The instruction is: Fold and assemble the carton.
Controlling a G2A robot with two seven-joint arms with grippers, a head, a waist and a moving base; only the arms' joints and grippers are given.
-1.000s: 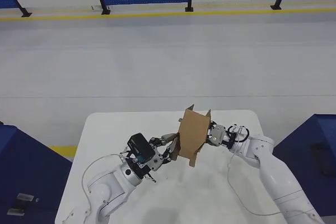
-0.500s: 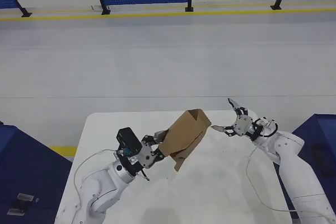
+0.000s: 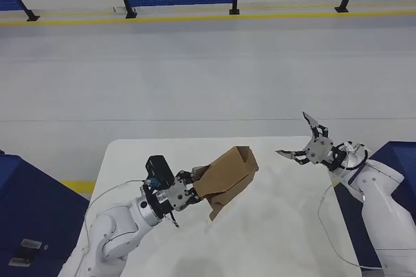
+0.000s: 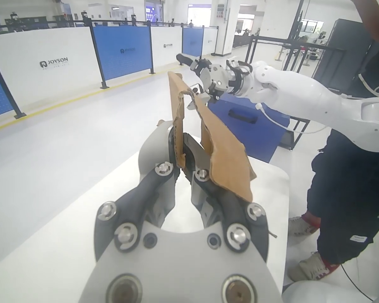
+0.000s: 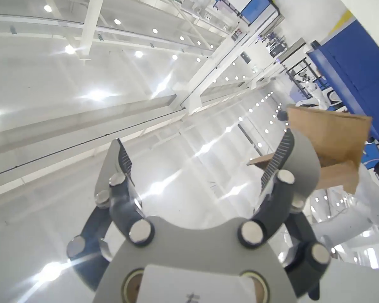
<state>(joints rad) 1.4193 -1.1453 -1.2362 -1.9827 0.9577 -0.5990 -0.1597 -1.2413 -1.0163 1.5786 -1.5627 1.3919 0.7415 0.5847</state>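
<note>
The brown carton [image 3: 227, 176] is partly folded and hangs tilted over the middle of the white table [image 3: 277, 235]. My left gripper [image 3: 198, 183] is shut on one of its lower flaps. In the left wrist view the fingers [image 4: 164, 175] pinch the cardboard edge, and the carton [image 4: 222, 152] rises away from them. My right gripper [image 3: 292, 136] stands open off the carton's right side, well apart from it, with nothing between its fingers. From the right wrist, the open gripper [image 5: 205, 146] has the carton [image 5: 331, 137] beyond one fingertip.
A blue cabinet [image 3: 28, 201] stands left of the table and another [image 3: 402, 166] to its right, close under the right arm. The table's near and right parts are bare. A yellow floor line [image 3: 208, 15] runs far behind.
My right gripper let go of the carton, opened and drew away to the right. The left arm swung the carton down to a flatter tilt and a little leftward.
</note>
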